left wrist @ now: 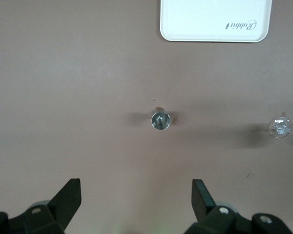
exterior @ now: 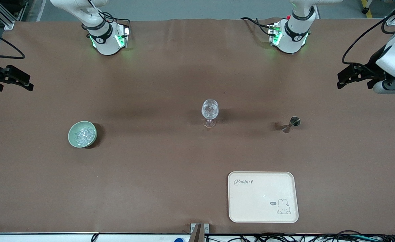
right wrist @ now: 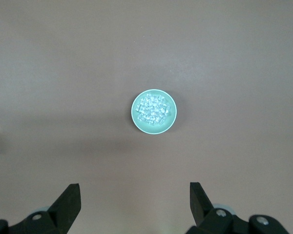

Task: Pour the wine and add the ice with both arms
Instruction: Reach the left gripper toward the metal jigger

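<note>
A wine glass (exterior: 209,112) stands mid-table between a bowl (exterior: 82,134) holding ice (exterior: 84,133) and a jigger (exterior: 291,124); a tray (exterior: 263,197) lies nearer the front camera.

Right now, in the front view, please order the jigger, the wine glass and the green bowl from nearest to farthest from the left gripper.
From the open left gripper:
1. Jigger, toward the left arm's end.
2. Wine glass, mid-table.
3. Green bowl of ice, toward the right arm's end.
</note>
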